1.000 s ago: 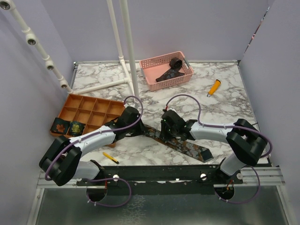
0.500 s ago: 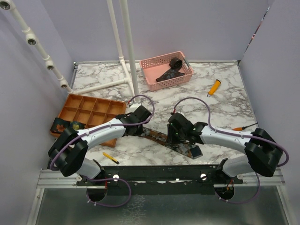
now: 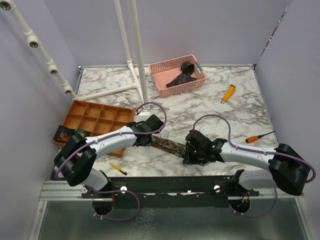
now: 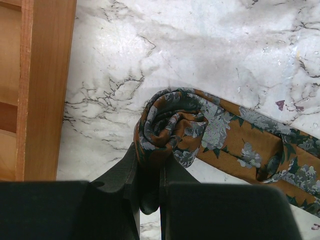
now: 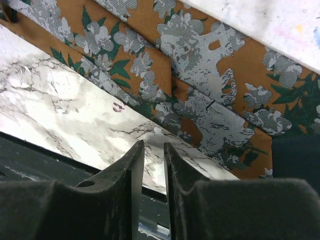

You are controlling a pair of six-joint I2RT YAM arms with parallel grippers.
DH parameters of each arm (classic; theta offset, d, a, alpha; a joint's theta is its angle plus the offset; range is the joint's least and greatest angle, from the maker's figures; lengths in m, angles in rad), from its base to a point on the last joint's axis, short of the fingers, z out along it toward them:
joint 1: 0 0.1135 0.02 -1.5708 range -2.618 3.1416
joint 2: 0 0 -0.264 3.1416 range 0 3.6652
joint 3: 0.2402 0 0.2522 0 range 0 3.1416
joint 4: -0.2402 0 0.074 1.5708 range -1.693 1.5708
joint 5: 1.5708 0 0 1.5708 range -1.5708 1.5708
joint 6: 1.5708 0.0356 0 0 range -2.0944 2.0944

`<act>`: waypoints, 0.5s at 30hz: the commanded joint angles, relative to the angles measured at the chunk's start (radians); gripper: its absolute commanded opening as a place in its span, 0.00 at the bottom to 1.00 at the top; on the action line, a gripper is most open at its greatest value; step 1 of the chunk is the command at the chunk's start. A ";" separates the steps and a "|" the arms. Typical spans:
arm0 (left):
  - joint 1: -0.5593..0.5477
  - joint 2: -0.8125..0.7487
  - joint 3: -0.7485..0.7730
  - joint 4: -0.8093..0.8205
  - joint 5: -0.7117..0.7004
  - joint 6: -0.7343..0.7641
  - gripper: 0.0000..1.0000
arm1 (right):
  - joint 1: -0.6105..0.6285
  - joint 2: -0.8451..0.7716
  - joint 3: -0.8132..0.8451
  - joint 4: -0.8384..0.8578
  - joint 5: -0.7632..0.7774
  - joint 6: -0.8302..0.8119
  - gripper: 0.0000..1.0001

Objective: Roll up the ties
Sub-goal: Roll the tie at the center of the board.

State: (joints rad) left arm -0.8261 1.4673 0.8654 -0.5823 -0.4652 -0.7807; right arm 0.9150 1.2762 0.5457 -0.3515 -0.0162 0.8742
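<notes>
A rust-brown floral tie (image 3: 170,145) lies across the near middle of the marble table. My left gripper (image 3: 148,138) is shut on its rolled end. In the left wrist view the small coil (image 4: 172,122) sits at my fingertips (image 4: 149,152), and the rest of the strip trails off to the right. My right gripper (image 3: 192,156) is at the tie's other end by the table's near edge. In the right wrist view its jaws (image 5: 154,148) stand almost together with nothing between them, just off the flat tie (image 5: 200,85). Another dark tie (image 3: 180,75) lies in the pink basket.
An orange wooden compartment tray (image 3: 95,117) is left of my left arm and shows in the left wrist view (image 4: 45,90); a rolled tie (image 3: 63,133) sits at its left corner. A pink basket (image 3: 165,67), a white pipe frame (image 3: 137,55), an orange-handled tool (image 3: 228,93), a screwdriver (image 3: 256,137) and a yellow cutter (image 3: 118,168) are around.
My right gripper has slid toward the near edge and to the right, and the tie's far end has drawn in under it. My left gripper has turned with the rolled end.
</notes>
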 commanded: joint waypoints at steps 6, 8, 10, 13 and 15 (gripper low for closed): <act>-0.025 0.019 0.020 -0.078 -0.100 -0.069 0.00 | -0.114 0.096 -0.012 -0.052 0.233 0.066 0.28; -0.029 0.020 0.025 -0.094 -0.113 -0.082 0.00 | -0.150 0.109 -0.006 -0.036 0.230 0.037 0.28; -0.031 0.022 0.025 -0.101 -0.120 -0.097 0.00 | -0.175 0.128 0.013 -0.041 0.240 0.010 0.28; -0.036 0.028 0.028 -0.109 -0.132 -0.120 0.00 | -0.192 0.140 0.037 -0.037 0.239 -0.028 0.28; -0.041 0.038 0.039 -0.123 -0.147 -0.132 0.00 | -0.193 0.126 0.053 -0.045 0.225 -0.047 0.28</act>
State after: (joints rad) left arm -0.8551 1.4803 0.8753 -0.6430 -0.5480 -0.8700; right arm 0.7361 1.3685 0.6132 -0.2901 0.1184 0.9077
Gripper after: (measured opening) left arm 0.123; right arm 0.276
